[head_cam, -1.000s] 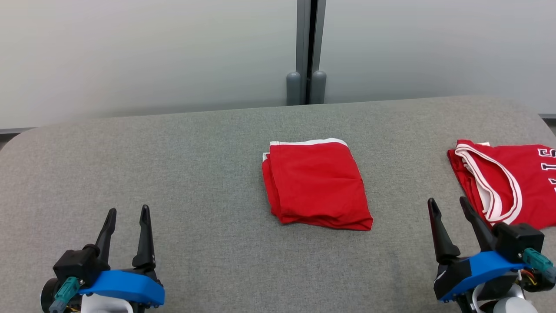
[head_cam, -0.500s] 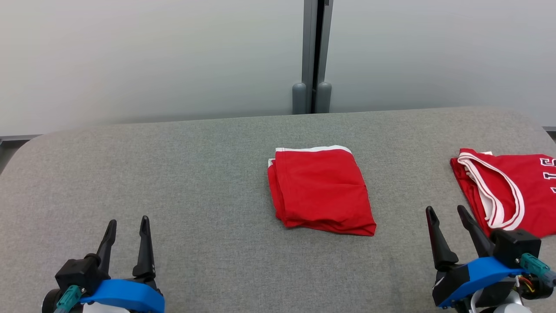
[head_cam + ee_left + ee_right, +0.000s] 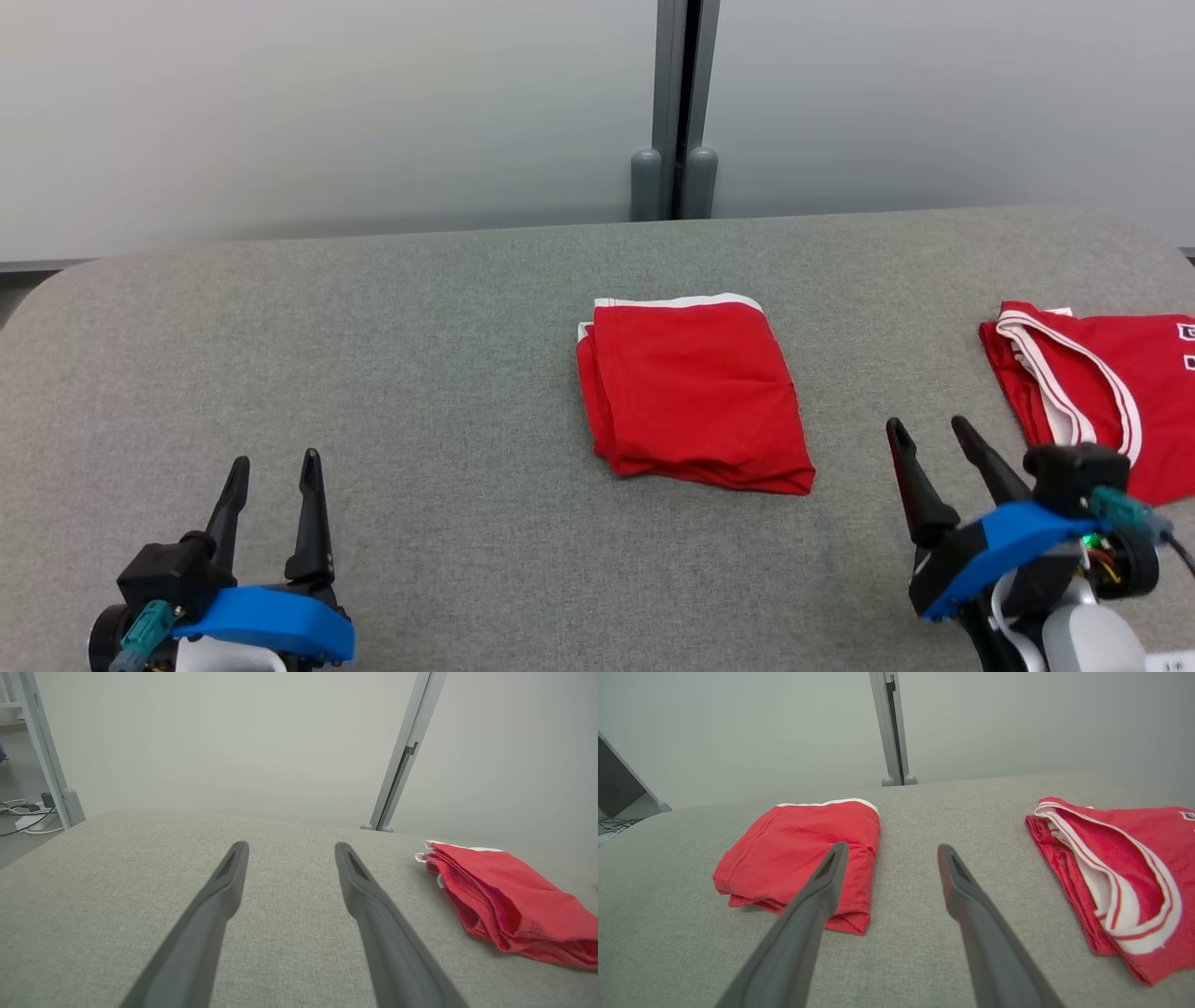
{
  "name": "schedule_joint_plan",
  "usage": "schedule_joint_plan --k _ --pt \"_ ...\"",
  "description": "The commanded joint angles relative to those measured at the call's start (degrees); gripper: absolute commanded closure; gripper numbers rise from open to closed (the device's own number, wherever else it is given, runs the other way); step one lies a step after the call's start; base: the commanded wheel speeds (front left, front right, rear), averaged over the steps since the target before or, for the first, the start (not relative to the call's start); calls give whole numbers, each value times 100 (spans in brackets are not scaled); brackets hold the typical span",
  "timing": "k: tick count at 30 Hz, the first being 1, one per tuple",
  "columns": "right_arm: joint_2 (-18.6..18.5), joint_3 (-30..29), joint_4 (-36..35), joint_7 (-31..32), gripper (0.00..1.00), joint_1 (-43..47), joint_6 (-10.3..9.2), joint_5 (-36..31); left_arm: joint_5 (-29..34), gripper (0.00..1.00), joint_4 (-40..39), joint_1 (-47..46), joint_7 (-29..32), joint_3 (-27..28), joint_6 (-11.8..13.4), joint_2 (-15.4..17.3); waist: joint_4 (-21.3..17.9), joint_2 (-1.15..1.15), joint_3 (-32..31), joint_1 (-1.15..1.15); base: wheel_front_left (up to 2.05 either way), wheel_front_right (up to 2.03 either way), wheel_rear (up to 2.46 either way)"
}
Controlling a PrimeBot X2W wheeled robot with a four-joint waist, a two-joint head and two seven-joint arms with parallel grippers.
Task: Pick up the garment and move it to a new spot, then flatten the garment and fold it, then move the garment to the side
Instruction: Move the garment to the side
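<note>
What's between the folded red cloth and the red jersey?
Just bare grey cushion, seen in the right wrist view; the right gripper points into that gap.

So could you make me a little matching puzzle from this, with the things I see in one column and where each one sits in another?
Things:
1. folded plain red cloth garment
2. red jersey with white trim
3. dark two-fingered left gripper
4. grey metal post

Places:
A. behind the far edge of the grey fabric table
B. lower left, open, holding nothing
C. middle of the table
D. right side of the table

Pairs: 1-C, 2-D, 3-B, 4-A.
</note>
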Motion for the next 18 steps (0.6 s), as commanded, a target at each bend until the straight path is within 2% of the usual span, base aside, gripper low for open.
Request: schedule_joint_plan --k 1,11,16,18 --pt "-2 -10 85 239 0 -320 1 61 58 0 -54 -124 -25 1 -34 9 50 0 99 0 0 0 0" --pt "1 -150 1068 2394 0 -2208 1 192 182 0 -439 -726 -25 -228 -58 -41 535 0 1027 0 0 0 0" --pt "1 -463 1716 2874 0 -2749 1 -139 220 0 -501 -977 -25 -414 -79 -124 858 0 1339 0 0 0 0" --pt "3 -526 1831 2879 0 -2821 1 -197 226 0 -516 -1003 -25 -437 -83 -134 905 0 1383 0 0 0 0"
